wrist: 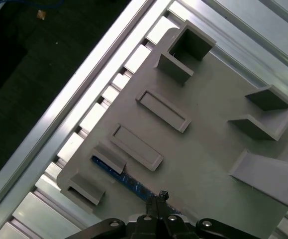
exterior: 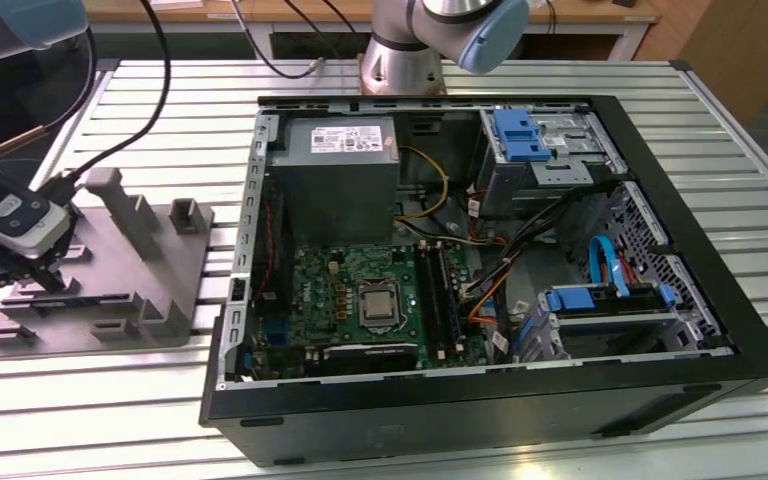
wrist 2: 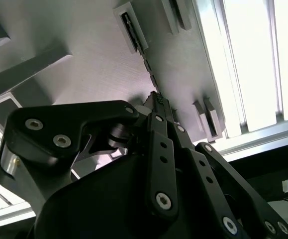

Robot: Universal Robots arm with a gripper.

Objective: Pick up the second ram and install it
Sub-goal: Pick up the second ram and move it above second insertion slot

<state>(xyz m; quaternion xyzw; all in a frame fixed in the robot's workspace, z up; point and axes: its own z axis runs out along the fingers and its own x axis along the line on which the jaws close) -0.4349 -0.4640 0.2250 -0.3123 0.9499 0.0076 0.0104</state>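
- I am running one arm, and it has one gripper [exterior: 45,281]. In the exterior view it hangs low at the exterior view's left, right over the grey tray [exterior: 171,300].
- There is one second ram [wrist: 115,169] that I can see. It is a thin blue stick. It stands on its long edge in the grey tray, near the tray's edge.
- Two small grey posts [wrist: 109,158] stand beside the second ram, one near its end and one further along.
- In the first wrist view the gripper's two fingers come to one thin tip, right on the top edge of the second ram. They are pressed close and pinch the stick between them. The stick sits down in the tray.
- In the second wrist view I see the same pinch, with the stick's dark edge running away from the tip.
- On the tray I count two flat frames [wrist: 163,110] shaped like long boxes.
- I also count two open square holders [wrist: 188,47] that stand up tall, and one long slanted wall [wrist: 268,174].
- The tray lies on one table of silver slats [exterior: 157,100].
- One black computer case [exterior: 491,400] lies open on the table, just beside the tray, toward the exterior view's right.
- Inside the case I count one green board [exterior: 324,290] with one square chip holder [exterior: 380,303] in the middle.
- I also count one grey power box [exterior: 344,170] and two blue holders [exterior: 518,135].
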